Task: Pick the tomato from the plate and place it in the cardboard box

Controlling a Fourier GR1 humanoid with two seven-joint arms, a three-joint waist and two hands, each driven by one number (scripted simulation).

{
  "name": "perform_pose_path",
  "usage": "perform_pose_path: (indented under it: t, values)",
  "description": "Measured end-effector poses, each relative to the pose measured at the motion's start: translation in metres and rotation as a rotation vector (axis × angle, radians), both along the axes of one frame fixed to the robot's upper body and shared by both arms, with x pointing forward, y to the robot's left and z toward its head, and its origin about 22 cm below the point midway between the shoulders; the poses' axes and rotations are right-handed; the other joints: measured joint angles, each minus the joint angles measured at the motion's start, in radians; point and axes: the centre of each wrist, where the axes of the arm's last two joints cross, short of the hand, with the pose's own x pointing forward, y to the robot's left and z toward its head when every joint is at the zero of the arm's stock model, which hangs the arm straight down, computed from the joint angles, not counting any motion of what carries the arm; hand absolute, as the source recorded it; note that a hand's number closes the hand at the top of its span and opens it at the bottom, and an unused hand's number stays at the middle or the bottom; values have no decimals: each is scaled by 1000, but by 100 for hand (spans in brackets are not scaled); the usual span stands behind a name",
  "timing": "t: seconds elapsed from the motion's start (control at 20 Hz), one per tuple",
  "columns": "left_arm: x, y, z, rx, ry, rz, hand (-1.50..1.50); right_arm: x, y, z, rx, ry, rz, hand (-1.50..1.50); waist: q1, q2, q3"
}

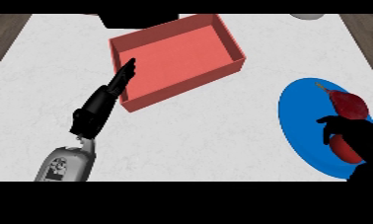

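Note:
The tomato (350, 105) is red and lies on the blue plate (300, 119) at the right edge of the counter. My right hand (351, 131) lies across it with fingers and thumb curled round it, so red shows below the hand. The tomato still rests on the plate. The cardboard box (175, 57), salmon-red with an open top, sits at the upper middle, turned at an angle. My left hand (98, 107) is open, with straight fingers pointing at the box's near left wall and the fingertips just at its rim.
A black object (138, 19) stands right behind the box at the counter's far edge. A pale round thing (307, 16) peeks in at the top right. White marble counter (211, 134) stretches between box and plate.

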Motion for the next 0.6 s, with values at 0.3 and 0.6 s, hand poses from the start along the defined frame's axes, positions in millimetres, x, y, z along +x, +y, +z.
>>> perform_pose_path:
  t: [0.3,0.6]
  values:
    - [1,-5,0,-1,7,-10,0,15,50,-2,-53,-75,105,150,0,1,-3]
    - [6,-10,5,0,3,-39,0,31,204,8,54,-187,318,150,43,3,2]
